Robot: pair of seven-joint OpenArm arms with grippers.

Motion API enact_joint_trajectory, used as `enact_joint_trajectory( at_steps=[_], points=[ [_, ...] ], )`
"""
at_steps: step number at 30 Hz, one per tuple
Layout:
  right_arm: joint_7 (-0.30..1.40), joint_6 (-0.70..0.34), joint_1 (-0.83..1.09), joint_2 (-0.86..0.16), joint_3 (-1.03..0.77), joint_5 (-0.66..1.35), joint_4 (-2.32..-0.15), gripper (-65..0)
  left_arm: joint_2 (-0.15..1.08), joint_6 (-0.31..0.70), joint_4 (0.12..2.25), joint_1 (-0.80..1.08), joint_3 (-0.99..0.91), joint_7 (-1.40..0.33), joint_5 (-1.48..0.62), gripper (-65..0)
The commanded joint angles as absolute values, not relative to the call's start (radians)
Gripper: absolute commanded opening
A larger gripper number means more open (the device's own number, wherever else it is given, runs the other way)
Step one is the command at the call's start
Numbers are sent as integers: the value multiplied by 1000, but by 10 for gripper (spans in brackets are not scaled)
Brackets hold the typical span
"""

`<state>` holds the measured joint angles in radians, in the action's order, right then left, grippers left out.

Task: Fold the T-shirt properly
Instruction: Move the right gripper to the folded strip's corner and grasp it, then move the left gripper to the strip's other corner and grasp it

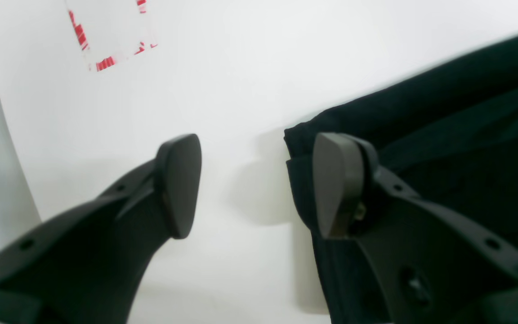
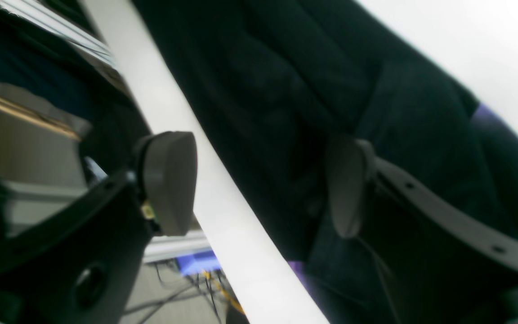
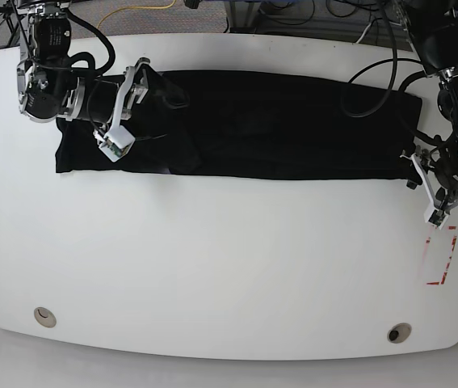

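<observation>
Both end effectors are seen with their fingers spread apart and nothing clamped between them. In the left wrist view, the left end effector (image 1: 256,184) is held well above a corner of the T-shirt (image 1: 443,148), with one finger over bare worktop (image 1: 250,76) and the other over the black cloth, so the layered hem edge lies roughly between them. In the right wrist view, the right end effector (image 2: 263,184) is seen above the opposite end of the garment, one finger past the worktop edge and the other over folded cloth where a trace of purple print shows.

From the base view, the T-shirt (image 3: 277,121) is laid as a long band across the far part of the worktop (image 3: 229,267), its long axis running side to side. Its two short ends are each attended by one arm: the left end effector (image 3: 436,190) at the end near a red-marked tag (image 3: 441,259), the right end effector (image 3: 123,105) over the other end.

The coming move is judged to turn on that long axis: each short end lies directly under its nearer arm, and the band would presumably be folded end toward end along its length. Contact with the cloth cannot be confirmed on either side.
</observation>
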<state>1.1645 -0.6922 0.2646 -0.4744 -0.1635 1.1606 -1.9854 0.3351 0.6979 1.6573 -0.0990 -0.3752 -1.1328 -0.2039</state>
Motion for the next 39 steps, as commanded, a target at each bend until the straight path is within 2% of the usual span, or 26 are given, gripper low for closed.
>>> enact_joint_trajectory(
  at_steps=[1, 6, 13, 15, 20, 23, 39],
  points=[
    [1150, -698, 255, -489, -234, 1179, -1998, -252, 349, 698, 1678, -119, -384, -1121, -216, -279],
    [1147, -698, 249, -433, -298, 1095, -1985, -303, 341, 698, 1670, -122, -458, -1141, -249, -278],
    [1147, -698, 237, -305, -295, 788, -1983, -484, 343, 698, 1626, -128, -579, -1224, -469, -275],
    [1147, -698, 236, -266, -294, 684, -1980, -506, 343, 698, 1603, -128, -599, -1234, -515, -274],
    [1132, -698, 225, -179, -292, 429, -1968, -510, 344, 698, 1524, -128, -618, -1239, -584, -274],
    [1101, -698, 223, -159, -291, 343, -1966, -510, 344, 698, 1488, -128, -616, -1239, -595, -274],
    [1086, -698, 251, -171, -268, 334, -1968, -512, 325, 698, 1429, -122, -584, -1239, -590, -274]
  ],
)
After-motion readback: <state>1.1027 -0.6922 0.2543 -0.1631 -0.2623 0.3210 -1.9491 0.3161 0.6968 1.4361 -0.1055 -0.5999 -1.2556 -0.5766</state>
